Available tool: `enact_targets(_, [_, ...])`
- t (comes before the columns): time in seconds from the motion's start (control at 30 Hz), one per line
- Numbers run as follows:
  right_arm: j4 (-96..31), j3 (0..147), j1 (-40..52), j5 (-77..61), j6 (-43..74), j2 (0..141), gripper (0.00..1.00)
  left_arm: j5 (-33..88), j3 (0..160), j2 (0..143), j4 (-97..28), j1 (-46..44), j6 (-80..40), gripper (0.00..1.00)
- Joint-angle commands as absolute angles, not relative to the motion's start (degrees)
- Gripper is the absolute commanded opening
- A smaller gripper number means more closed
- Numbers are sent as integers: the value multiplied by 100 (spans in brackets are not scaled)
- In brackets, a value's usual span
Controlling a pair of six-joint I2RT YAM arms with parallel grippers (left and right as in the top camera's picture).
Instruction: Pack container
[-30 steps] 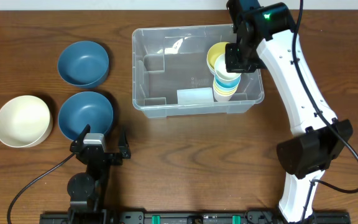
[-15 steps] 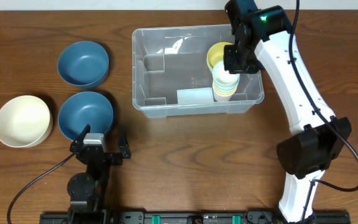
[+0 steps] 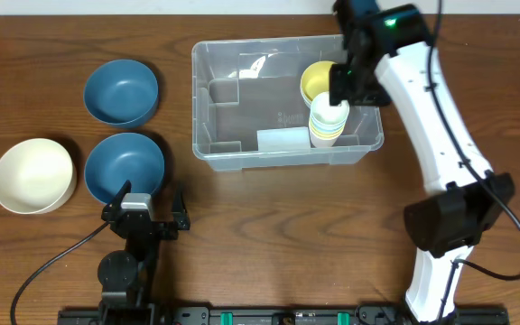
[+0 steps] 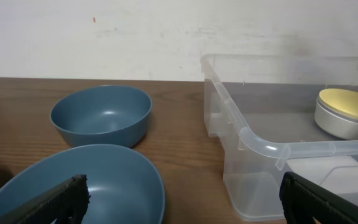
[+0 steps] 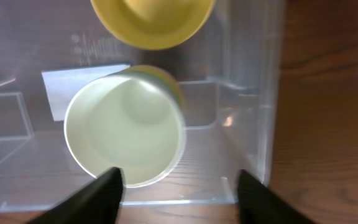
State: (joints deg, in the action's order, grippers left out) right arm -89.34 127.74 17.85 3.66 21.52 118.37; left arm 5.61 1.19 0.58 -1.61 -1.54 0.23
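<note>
The container (image 3: 269, 42) is a large clear bin at the back centre of the table. A yellow bowl (image 3: 317, 79) and a stack of pale cups (image 3: 327, 124) stand at its right end. A white label (image 3: 281, 141) lies on its floor. My right gripper (image 3: 350, 88) hangs over that end, open. In the right wrist view the top cup (image 5: 126, 127) stands free, just left of the gap of the gripper (image 5: 179, 186). My left gripper (image 3: 143, 209) rests open near the front, beside a blue bowl (image 3: 125, 167).
A second blue bowl (image 3: 121, 91) and a cream bowl (image 3: 32, 174) sit left of the container. In the left wrist view the near blue bowl (image 4: 86, 186) fills the lower left and the container's rim (image 4: 260, 143) curves in at the right.
My right gripper has opened and let go of the cup stack, which stays standing in the container. The left arm has not moved.
</note>
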Motion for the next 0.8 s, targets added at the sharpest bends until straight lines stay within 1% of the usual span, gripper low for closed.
enact_targets(0.0, [-9085, 13426, 1251, 405, 2158, 11773, 70, 644, 23, 23, -360, -126, 97, 98])
enact_targets(0.03, [-9137, 13568, 1081, 403, 2161, 11773, 75, 644, 23, 23, -360, -126, 97, 98])
enact_targets(0.1, [-9172, 13804, 670, 405, 2161, 11773, 87, 644, 23, 23, -360, -126, 97, 98])
enact_targets(0.13, [-9168, 13882, 440, 403, 2165, 11773, 95, 644, 23, 23, -360, -126, 97, 98])
enact_targets(0.17, [-9135, 13917, 242, 405, 2187, 11773, 99, 644, 23, 23, -360, -126, 97, 98])
enact_targets(0.33, [-9015, 13900, -766, 408, 2571, 11775, 99, 644, 23, 23, -360, -126, 97, 98])
enact_targets(0.5, [-9015, 13900, -1546, 408, 2613, 11775, 99, 644, 23, 23, -360, -126, 97, 98])
enact_targets(0.77, [-9017, 13900, -2202, 408, 2611, 11775, 99, 644, 23, 23, -360, -126, 97, 98])
